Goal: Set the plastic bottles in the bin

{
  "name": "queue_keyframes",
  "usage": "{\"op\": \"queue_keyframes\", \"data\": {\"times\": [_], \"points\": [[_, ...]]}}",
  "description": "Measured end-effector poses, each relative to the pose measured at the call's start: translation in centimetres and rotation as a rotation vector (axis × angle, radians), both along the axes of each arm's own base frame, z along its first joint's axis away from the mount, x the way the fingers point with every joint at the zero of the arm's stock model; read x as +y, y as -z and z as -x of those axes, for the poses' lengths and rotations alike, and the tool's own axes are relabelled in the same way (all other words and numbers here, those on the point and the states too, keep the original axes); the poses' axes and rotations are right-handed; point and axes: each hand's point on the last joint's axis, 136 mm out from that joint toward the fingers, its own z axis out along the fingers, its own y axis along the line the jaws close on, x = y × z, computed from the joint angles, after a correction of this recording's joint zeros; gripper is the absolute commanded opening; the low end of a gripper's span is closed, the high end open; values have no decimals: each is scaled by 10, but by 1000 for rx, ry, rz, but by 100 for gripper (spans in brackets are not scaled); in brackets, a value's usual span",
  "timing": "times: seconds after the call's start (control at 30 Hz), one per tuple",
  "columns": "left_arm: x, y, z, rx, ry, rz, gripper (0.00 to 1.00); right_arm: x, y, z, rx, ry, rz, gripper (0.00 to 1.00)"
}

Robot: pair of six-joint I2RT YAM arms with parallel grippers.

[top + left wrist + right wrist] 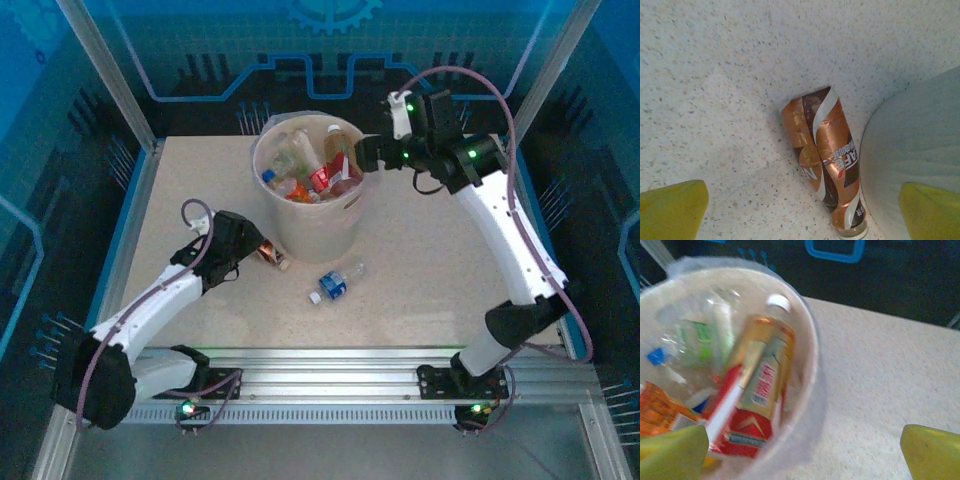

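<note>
Gaping wide, empty — left jaws, right jaws.

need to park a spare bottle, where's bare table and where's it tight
Free: the table's back-left corner, left of the bin, and the front right between the blue-label bottle and the right arm. Crowded: the bin's near-left foot, where the open left claw hovers over the brown bottle.
</note>
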Motion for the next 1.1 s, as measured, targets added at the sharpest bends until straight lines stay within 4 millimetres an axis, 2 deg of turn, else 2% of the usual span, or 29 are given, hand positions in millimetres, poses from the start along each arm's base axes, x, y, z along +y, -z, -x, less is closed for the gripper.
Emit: {"op": "queue_keyframes", "data": {"times": [0.17, 0.33, 0.7, 1.1], "points": [[-6, 17, -11, 42, 11, 15, 98, -31, 24, 19, 46, 94, -7, 100], [-8, 24, -25, 42, 4, 36, 98, -48, 32, 35, 50, 150, -30, 100], [-13, 58, -44, 85, -15, 100, 86, -61, 53, 46, 83, 206, -30, 100], [-17, 88, -57, 121, -26, 146, 76, -66, 63, 50, 100, 229, -31, 100]]}}
